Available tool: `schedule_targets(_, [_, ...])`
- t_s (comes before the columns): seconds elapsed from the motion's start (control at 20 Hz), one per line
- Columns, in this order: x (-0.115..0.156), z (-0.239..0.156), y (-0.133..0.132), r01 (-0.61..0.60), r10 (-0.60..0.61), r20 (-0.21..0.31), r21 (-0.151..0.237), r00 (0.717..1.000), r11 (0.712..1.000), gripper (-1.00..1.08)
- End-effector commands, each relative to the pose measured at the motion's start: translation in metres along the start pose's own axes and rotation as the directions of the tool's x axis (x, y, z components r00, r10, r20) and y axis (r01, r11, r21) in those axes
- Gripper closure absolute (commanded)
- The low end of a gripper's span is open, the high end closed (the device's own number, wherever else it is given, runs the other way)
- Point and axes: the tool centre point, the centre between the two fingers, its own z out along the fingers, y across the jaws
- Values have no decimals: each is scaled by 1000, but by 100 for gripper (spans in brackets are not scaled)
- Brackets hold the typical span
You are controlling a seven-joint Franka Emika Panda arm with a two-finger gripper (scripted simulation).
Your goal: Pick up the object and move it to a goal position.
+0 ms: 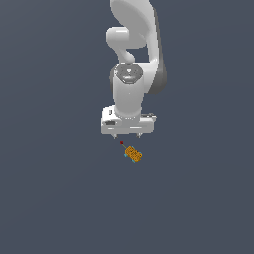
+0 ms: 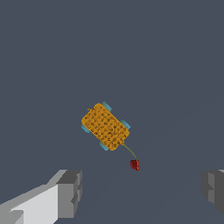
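The object is a tiny oblong orange block with a dark speckled pattern and small teal bits at its edges. It lies on the plain grey floor just below the white gripper in the exterior view. A thin string runs from it to a small dark red piece. In the wrist view the block lies tilted, apart from the fingers, with the red piece between the block and the gripper. The jaws stand wide apart and hold nothing.
The white arm rises at the top of the exterior view. The grey floor is uniform, with no other objects or edges in view.
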Motion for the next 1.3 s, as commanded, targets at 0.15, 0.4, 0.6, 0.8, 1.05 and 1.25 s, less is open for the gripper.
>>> schedule_targets(0.15, [1, -2, 1, 6, -6, -5, -3, 1000, 1000, -92])
schedule_targets(0.4, [8, -9, 8, 36, -36, -26, -16, 999, 999, -92])
schedule_targets(0.6, [10, -10, 10, 44, -45, -31, -20, 999, 999, -92])
schedule_targets(0.8, [9, -10, 10, 38, -39, -29, -18, 999, 999, -92])
schedule_targets(1.05, [9, -8, 10, 58, -58, -29, -19, 998, 998, -92])
schedule_targets(1.25, [9, -2, 9, 99, -100, -27, -20, 995, 995, -92])
